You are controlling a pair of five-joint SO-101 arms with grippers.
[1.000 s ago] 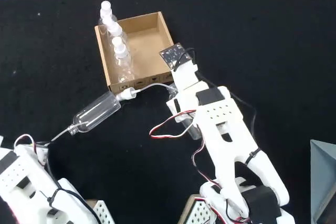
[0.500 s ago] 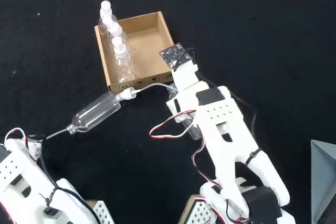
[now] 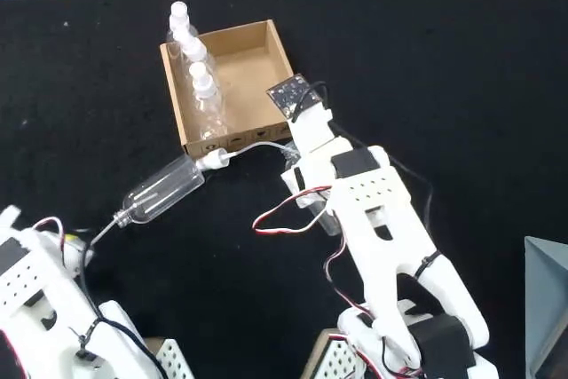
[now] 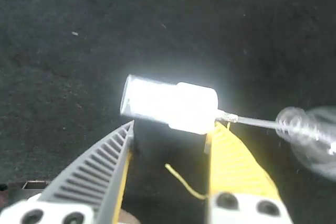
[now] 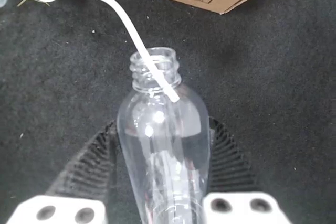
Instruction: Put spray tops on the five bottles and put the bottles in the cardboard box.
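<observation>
Right arm (image 3: pixel 373 210) sits centre frame in the high view, and on its wrist camera I've got the right gripper (image 5: pixel 163 124) closed around a clear open bottle (image 5: pixel 163 145), a finger pressed on each side of the body, with the neck pointing towards the cardboard box (image 3: pixel 257 64). That box is upper left of centre on the black table (image 3: pixel 461 68), and three capped bottles (image 3: pixel 206 95) stand in a row along its left wall. Just below the box's near left corner there's a spray top (image 3: pixel 213 159) lying on the cloth. Its dip tube (image 5: pixel 134 30) curves across to the mouth of the bottle I'm holding, though I can't tell whether the tip is inside the neck or just lying over it. Touching that spray top, running down and left, is the lying bottle (image 3: pixel 164 188), on its side with its neck towards the lower left. A thin tube comes out of that neck towards my left arm in the bottom left corner. On the left wrist camera, the left gripper (image 4: pixel 169 132) has its fingers parted and nothing clamped. A second spray top (image 4: pixel 170 103) lies crosswise just off the fingertips, its tube leading away to the blurred bottle neck.
</observation>
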